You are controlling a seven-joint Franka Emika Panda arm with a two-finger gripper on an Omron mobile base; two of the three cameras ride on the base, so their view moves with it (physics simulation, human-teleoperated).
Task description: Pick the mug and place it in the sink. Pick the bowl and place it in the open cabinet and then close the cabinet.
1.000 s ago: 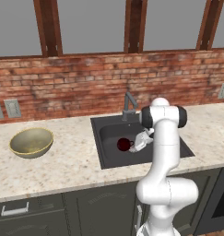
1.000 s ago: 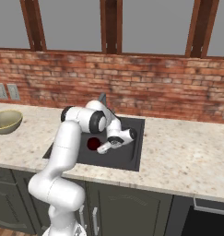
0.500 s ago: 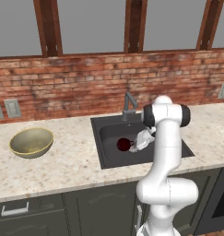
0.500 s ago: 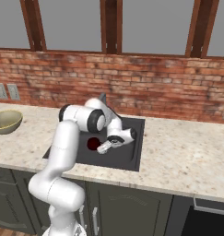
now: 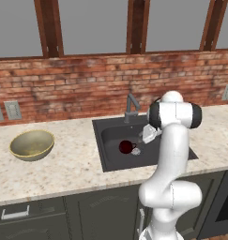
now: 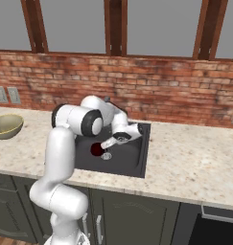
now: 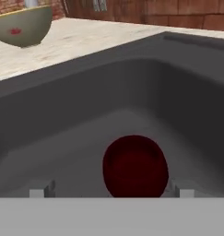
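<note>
The dark red mug (image 5: 126,146) (image 6: 96,149) (image 7: 135,166) rests on the floor of the dark sink (image 5: 110,161) (image 6: 137,158) (image 7: 109,92), beside the silver drain (image 6: 107,156). My gripper (image 5: 142,138) (image 6: 113,142) (image 7: 112,191) is low inside the basin, just right of the mug. Its jaws are open, with the mug beyond the fingertips. The olive-tan bowl (image 5: 32,144) (image 6: 5,125) (image 7: 23,25) sits upright on the counter well left of the sink. No open cabinet is in view.
A grey faucet (image 5: 130,107) rises at the sink's back edge, close to my arm. The speckled counter (image 5: 64,168) (image 6: 194,158) runs both ways under a brick wall. Wall outlets (image 5: 12,109) sit behind the bowl. Low cabinets (image 5: 49,211) front the counter.
The jaws have gone from shut on the mug to wide open, so the mug is let go in the sink. The arm has drawn the gripper up and back from the mug.
</note>
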